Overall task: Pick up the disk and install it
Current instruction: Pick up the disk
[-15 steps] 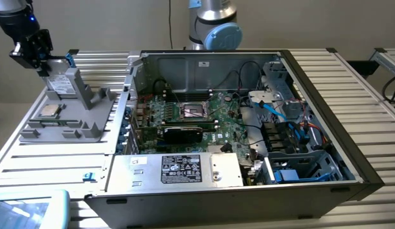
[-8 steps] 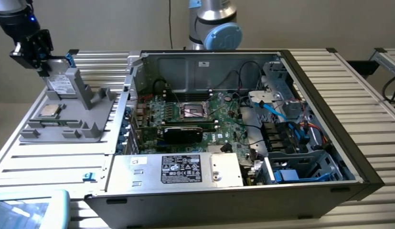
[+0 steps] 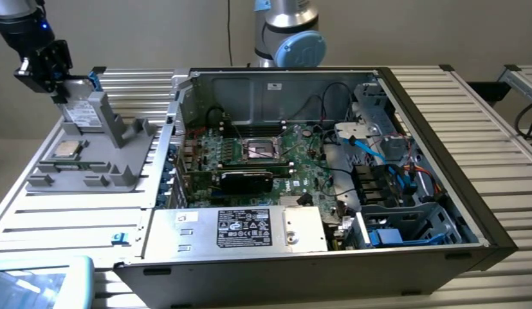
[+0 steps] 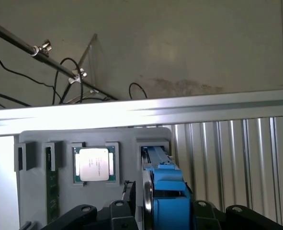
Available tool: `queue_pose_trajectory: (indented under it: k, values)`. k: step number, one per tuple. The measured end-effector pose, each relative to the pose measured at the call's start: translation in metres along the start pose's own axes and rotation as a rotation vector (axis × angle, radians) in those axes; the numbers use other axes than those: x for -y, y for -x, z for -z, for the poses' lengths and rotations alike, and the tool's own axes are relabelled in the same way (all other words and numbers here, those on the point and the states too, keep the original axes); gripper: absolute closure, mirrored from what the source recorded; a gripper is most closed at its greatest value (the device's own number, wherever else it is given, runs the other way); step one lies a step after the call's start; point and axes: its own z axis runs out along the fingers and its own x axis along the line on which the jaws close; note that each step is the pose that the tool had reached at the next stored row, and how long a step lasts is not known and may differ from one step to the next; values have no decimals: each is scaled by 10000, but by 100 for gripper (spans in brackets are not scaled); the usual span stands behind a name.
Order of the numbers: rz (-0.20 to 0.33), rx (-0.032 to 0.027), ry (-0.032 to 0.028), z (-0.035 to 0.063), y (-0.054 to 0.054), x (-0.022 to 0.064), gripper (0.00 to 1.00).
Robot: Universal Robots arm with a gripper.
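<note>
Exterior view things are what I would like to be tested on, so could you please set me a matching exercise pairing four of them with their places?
Things:
1. disk
2. processor chip
3. power supply box
4. CPU socket

Places:
A. inside the computer case, at the edge nearest the camera
B. standing on edge in the grey fixture
C. middle of the motherboard
D. lying flat on the grey fixture

Pairs: 1-B; 2-D; 3-A; 4-C

In the exterior view, holder sits at nine o'clock of case. Disk stands in the holder, chip at its six o'clock, gripper seemingly astride its top.
</note>
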Motion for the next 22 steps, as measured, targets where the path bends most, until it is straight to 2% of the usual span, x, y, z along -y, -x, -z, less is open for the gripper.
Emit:
queue_pose_trajectory:
  k: [10,12,13,18,20,22]
  values:
    - [-1,1,-14,0,9,0,53]
    - [-2,-1,-15,-1,8,0,55]
    - [-1,0,-15,0,8,-1,62]
    - [-5,2,-19,-1,8,0,63]
    - [-4,3,-32,-1,5,0,63]
    - [-2,8,-96,3,4,0,63]
